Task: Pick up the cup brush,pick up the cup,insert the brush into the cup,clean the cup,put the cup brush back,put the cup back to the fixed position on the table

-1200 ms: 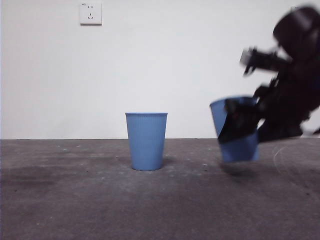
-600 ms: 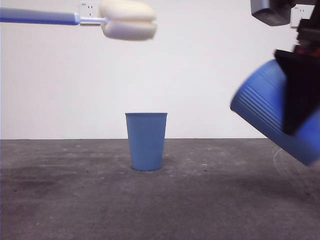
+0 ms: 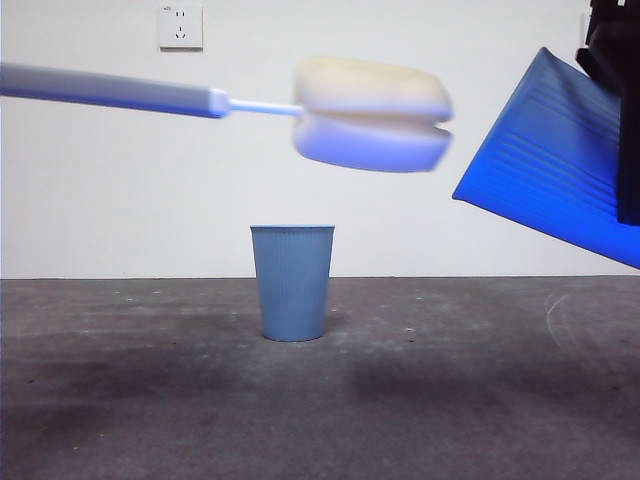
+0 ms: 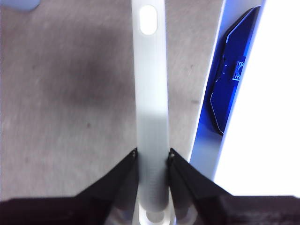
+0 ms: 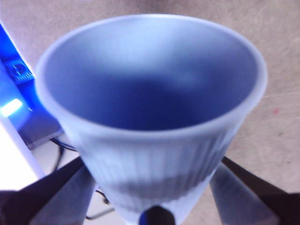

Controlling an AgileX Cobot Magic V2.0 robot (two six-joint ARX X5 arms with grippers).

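My left gripper point(image 4: 152, 153) is shut on the grey handle of the cup brush point(image 4: 150, 93). In the front view the brush point(image 3: 372, 115) reaches in level from the left, its cream split sponge head in mid air. My right gripper point(image 5: 153, 165) is shut on a blue ribbed cup point(image 5: 150, 117). In the front view that cup point(image 3: 545, 190) hangs high at the right, tipped on its side with its mouth toward the sponge. A small gap separates the sponge from the rim. The black right gripper point(image 3: 622, 110) shows at the right edge. The left gripper is out of the front view.
A second, identical blue cup point(image 3: 292, 282) stands upright on the dark grey table point(image 3: 150, 400), below the sponge. A white wall with a socket point(image 3: 181, 27) is behind. A blue and black device point(image 4: 232, 79) lies beyond the table's edge.
The brush has come in from the left, moving right and lower toward the held cup. The right gripper has lifted its cup off the table and tipped it mouth-first toward the brush.
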